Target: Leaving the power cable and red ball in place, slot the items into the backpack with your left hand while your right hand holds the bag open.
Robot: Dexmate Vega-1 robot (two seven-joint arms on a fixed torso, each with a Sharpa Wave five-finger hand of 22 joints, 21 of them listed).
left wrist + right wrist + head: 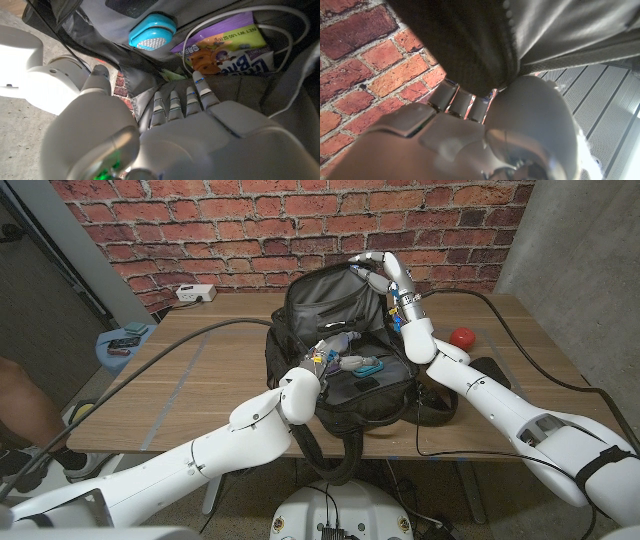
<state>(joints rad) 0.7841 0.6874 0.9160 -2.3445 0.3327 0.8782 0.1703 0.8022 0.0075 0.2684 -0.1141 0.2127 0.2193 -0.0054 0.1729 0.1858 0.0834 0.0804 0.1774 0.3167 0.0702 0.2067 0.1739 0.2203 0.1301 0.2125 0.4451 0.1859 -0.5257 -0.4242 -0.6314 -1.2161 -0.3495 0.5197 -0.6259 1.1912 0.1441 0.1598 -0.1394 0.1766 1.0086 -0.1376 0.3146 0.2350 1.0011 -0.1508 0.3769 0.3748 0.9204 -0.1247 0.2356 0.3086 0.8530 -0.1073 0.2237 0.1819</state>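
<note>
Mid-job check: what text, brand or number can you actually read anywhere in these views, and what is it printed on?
"NET WT. 1.00 OZ (28 g)", seen upside down: on the purple snack packet inside the backpack, by the left hand.
Large white brand lettering on the same packet: partly hidden and upside down, not surely readable.
Teal mesh-faced item: no text seen.
Head view: anything printed is too small to read.
Right wrist view: none.

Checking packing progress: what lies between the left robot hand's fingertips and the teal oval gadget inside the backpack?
In the left wrist view, grey bag lining and a white cable loop separate the fingertips from the teal gadget.
</note>
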